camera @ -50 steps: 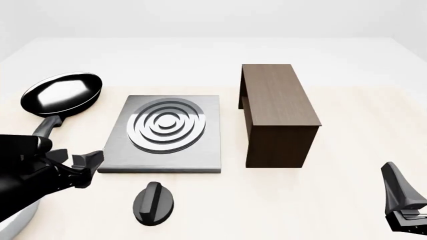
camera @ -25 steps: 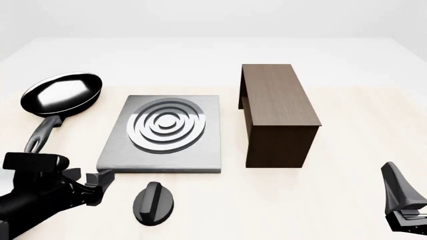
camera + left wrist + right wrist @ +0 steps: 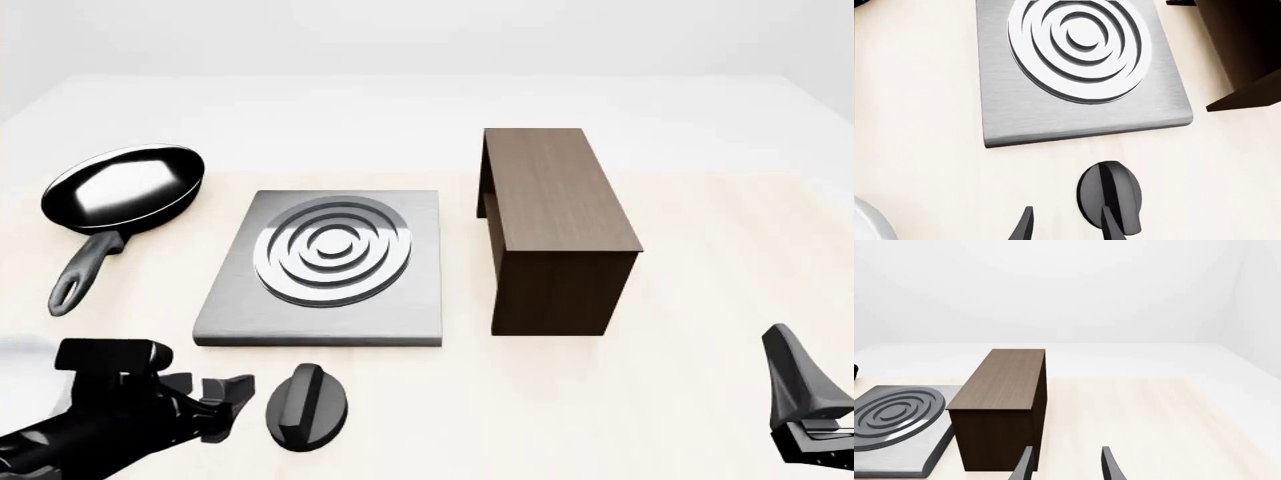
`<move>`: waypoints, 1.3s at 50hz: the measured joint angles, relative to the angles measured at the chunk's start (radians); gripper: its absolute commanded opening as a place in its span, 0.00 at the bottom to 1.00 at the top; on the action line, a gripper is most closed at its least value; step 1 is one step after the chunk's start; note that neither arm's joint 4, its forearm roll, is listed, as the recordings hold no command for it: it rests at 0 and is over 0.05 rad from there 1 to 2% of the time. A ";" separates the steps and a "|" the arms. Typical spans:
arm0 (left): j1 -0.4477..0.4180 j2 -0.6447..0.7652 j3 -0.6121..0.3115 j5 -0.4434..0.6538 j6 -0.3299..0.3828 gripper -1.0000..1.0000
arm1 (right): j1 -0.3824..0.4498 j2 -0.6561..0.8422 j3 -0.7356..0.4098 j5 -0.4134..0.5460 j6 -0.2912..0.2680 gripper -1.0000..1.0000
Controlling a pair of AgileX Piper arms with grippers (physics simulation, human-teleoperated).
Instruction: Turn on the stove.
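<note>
The stove is a brushed-grey slab (image 3: 400,310) with a ringed burner (image 3: 334,250). It also shows in the left wrist view (image 3: 1054,115) and at the edge of the right wrist view (image 3: 901,450). Its separate black ridged knob (image 3: 307,405) lies on the table in front of the slab. My left gripper (image 3: 230,408) is open, low over the table just left of the knob. In the left wrist view the left gripper (image 3: 1066,227) is open and one finger (image 3: 1111,227) overlaps the knob (image 3: 1109,187). My right gripper (image 3: 805,420) is open and empty at the near right (image 3: 1064,467).
A black frying pan (image 3: 127,190) lies left of the stove, handle toward me. A dark brown wooden cabinet (image 3: 554,225) stands right of the stove, also in the right wrist view (image 3: 1004,410). A white rounded object (image 3: 871,225) shows at the left wrist view's corner.
My left arm has moved right and toward the near edge, from beside the pan handle to beside the knob. The right arm has not moved.
</note>
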 measured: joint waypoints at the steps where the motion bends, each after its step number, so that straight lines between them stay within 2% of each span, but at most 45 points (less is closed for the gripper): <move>1: -0.003 0.010 0.005 -0.011 -0.004 1.00 | 0.000 0.000 0.000 0.000 0.000 1.00; 26: -0.065 0.257 0.089 -0.274 -0.108 1.00 | 0.000 0.000 0.000 0.000 0.000 1.00; 49: -0.144 0.322 0.074 -0.329 -0.167 1.00 | 0.000 0.000 0.000 0.000 0.000 1.00; 65: -0.205 0.360 0.010 -0.333 -0.193 1.00 | 0.000 0.000 0.000 0.000 0.000 1.00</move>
